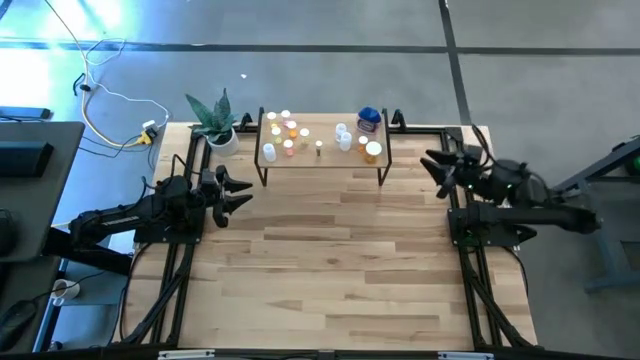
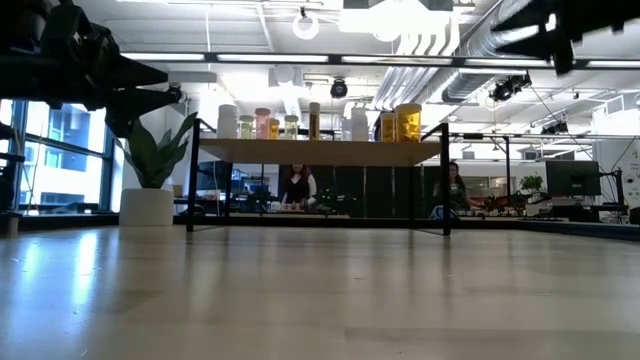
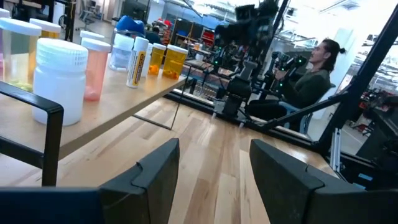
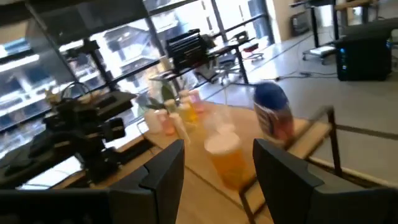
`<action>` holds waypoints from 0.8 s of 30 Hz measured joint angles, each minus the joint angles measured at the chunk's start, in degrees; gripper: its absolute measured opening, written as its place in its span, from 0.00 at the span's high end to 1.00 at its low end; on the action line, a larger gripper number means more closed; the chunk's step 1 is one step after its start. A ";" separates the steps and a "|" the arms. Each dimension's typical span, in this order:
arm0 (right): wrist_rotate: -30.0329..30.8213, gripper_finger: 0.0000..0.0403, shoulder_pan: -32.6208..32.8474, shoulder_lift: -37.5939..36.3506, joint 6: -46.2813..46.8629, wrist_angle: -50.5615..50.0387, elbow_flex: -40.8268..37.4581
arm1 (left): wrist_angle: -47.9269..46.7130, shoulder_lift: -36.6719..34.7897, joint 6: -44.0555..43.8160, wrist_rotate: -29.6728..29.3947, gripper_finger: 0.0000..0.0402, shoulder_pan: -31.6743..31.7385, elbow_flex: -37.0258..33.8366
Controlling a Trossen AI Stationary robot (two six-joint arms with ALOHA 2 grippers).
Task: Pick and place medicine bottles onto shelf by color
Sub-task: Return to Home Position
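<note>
Flanking the shelf, left end effector and right end effector are partly open.

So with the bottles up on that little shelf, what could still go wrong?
The right gripper, open and empty, sits close to the shelf end where an amber bottle stands near the corner; a stray swing might knock it off. The left gripper could likewise clip the plant.

No legible text or numbers, labels on the medicine bottles blurred
</note>
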 joint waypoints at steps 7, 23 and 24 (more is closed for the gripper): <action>-1.17 0.55 0.00 -12.74 0.40 3.09 -11.89 | -0.02 0.00 0.00 0.02 0.53 0.00 0.00; -6.20 0.55 0.00 -14.34 6.81 17.08 -27.19 | 0.00 0.17 0.02 0.20 0.53 -0.02 0.04; -6.63 0.55 0.00 -14.30 6.77 18.42 -27.59 | -0.02 0.17 0.02 0.20 0.53 0.00 0.04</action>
